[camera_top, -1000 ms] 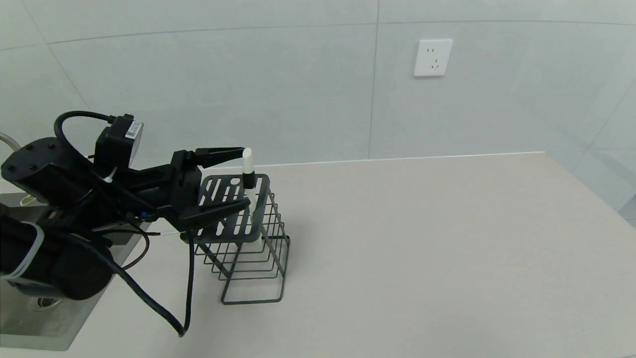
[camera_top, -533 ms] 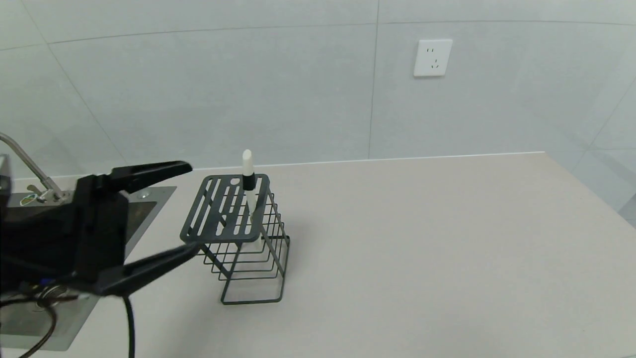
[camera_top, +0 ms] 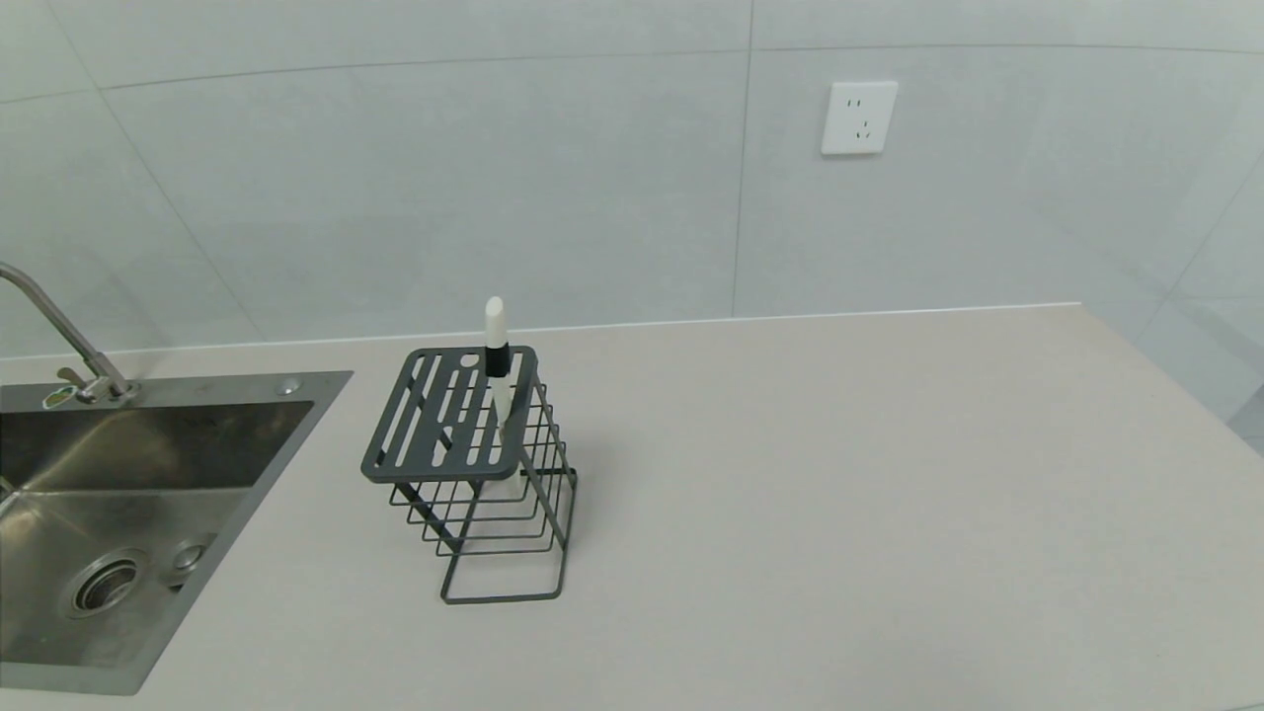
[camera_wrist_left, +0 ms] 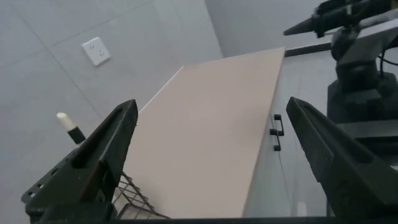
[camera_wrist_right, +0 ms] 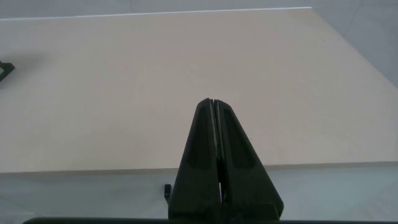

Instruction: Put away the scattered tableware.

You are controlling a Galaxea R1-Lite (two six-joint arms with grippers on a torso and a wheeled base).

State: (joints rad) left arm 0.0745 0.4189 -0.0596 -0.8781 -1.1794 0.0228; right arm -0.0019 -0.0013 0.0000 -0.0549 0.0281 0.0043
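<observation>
A dark wire rack [camera_top: 449, 425] with a slotted top stands on the pale counter [camera_top: 839, 474], just right of the sink. A utensil with a white handle and a black band [camera_top: 495, 341] stands upright in a slot at the rack's back right corner. My left gripper [camera_wrist_left: 211, 102] is open and holds nothing. It is drawn back from the rack, and the utensil [camera_wrist_left: 69, 126] and some rack wires [camera_wrist_left: 134, 199] lie beyond one finger. My right gripper [camera_wrist_right: 214, 102] is shut and holds nothing, hanging off the front edge of the counter [camera_wrist_right: 186, 81].
A steel sink [camera_top: 296, 415] with a faucet [camera_top: 59, 336] lies at the left of the counter. A white wall socket [camera_top: 859, 117] sits on the tiled wall behind. The counter's right end drops off at the far right.
My left arm, open beside the rack a second ago, has pulled back to the left and out of the head view. The utensil stays upright in the rack.
</observation>
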